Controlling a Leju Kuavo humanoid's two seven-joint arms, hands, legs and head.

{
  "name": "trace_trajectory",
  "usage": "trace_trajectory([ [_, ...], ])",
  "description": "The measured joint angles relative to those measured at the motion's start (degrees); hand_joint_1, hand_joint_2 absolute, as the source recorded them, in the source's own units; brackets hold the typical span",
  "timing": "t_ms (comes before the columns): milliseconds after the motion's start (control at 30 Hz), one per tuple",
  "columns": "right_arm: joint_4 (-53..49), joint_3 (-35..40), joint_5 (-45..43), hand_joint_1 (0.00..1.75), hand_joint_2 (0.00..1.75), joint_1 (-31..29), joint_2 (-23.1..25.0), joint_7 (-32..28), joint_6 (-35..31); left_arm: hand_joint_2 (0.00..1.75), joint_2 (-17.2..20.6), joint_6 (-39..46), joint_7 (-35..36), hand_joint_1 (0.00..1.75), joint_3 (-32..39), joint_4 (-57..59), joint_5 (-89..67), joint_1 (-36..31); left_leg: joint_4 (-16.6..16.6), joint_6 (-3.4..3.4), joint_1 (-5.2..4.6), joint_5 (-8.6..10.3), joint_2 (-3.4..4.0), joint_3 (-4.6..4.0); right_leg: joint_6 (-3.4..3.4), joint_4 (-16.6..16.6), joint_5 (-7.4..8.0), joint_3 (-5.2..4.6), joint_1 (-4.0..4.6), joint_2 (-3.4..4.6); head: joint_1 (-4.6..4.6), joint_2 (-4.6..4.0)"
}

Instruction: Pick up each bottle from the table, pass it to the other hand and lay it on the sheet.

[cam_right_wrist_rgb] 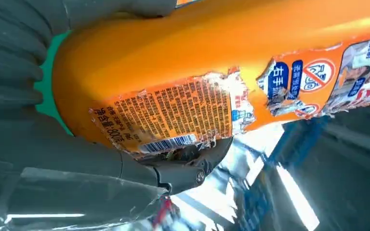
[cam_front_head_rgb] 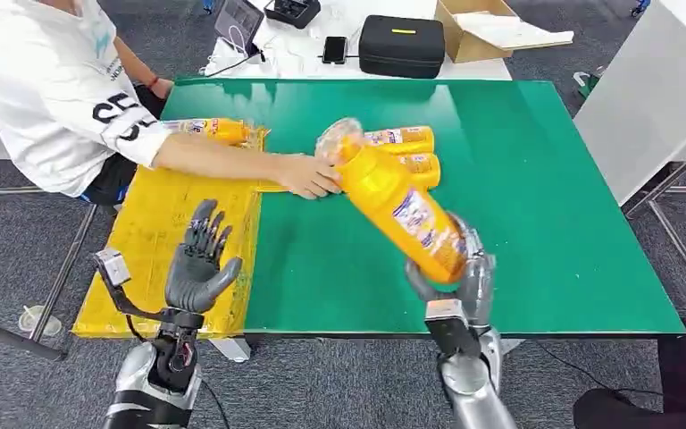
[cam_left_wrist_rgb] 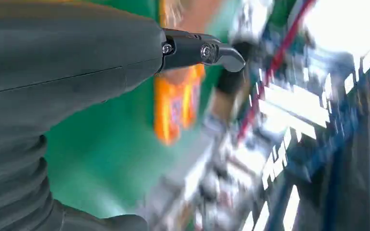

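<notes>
A: What is seen around the robot at the green table [cam_front_head_rgb: 536,223]?

B: A person in a white shirt [cam_front_head_rgb: 45,80] is seated at the table's left side, one arm stretched across toward the middle. The person's hand [cam_front_head_rgb: 308,176] is closed on the cap end of the bottle held by the robot's right hand, just in front of two orange bottles [cam_front_head_rgb: 411,152] lying together on the green top. That arm is stretched between the robot's raised left hand and the far bottles.

A: And the bottle being handled?

B: A large orange bottle [cam_front_head_rgb: 402,214] is gripped near its base by the right hand [cam_front_head_rgb: 464,281], and is held tilted above the table's near edge, its cap end pointed away and to the left. In the right wrist view, the bottle [cam_right_wrist_rgb: 212,72] is seen pressed against the hand [cam_right_wrist_rgb: 53,120], its torn label and barcode turned to the camera.

A: The left hand?

B: The left hand [cam_front_head_rgb: 198,268] is held upright with fingers spread, nothing in it, over the near part of the yellow sheet [cam_front_head_rgb: 161,241]. The left wrist view is blurred; the hand [cam_left_wrist_rgb: 77,72] is shown with one dark fingertip extended.

A: What is on the sheet?

B: One orange bottle [cam_front_head_rgb: 214,130] is laid at its far end, close to the person's elbow.

A: And beyond the table?

B: A white table is seen behind, with a black case [cam_front_head_rgb: 402,45], an open cardboard box [cam_front_head_rgb: 482,27], a phone [cam_front_head_rgb: 334,48] and a tablet [cam_front_head_rgb: 238,20] set on it. What is inside the box cannot be told.
</notes>
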Motion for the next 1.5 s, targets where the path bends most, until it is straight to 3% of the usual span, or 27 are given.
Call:
trace_trajectory([
  [367, 11.4, 8.6, -2.3, 1.75, 1.75, -0.8, 2.6, -0.2, 1.8, 1.75, 1.3, -5.9, 1.4, 0.0, -5.3, 0.0, 3.9, 0.0, 0.0, 0.0, 0.01, 0.0, -0.01, -0.04, 0.0, 0.0, 0.0, -0.01, 0.01, -0.01, 0.02, 0.0],
  [933, 24.4, 17.6, 1.2, 1.75, 1.75, -6.4, 7.0, -0.2, 2.4, 1.75, 2.7, -4.9, 1.3, 0.0, -9.6, 2.2, 1.9, -1.7, 0.0, -0.01, 0.02, 0.02, 0.03, -0.02, -0.01, 0.0, 0.0, -0.04, 0.04, 0.01, 0.0, 0.0],
  [1500, 36.6, 19.6, 1.7, 1.75, 1.75, -9.5, 9.4, -0.2, 3.5, 1.75, 3.7, -7.5, 3.1, 0.0, -10.0, 4.6, 6.8, -1.5, 0.0, -0.01, 0.03, 0.01, 0.04, -0.03, -0.01, 0.0, 0.0, -0.08, 0.04, 0.01, 0.0, 0.0],
])
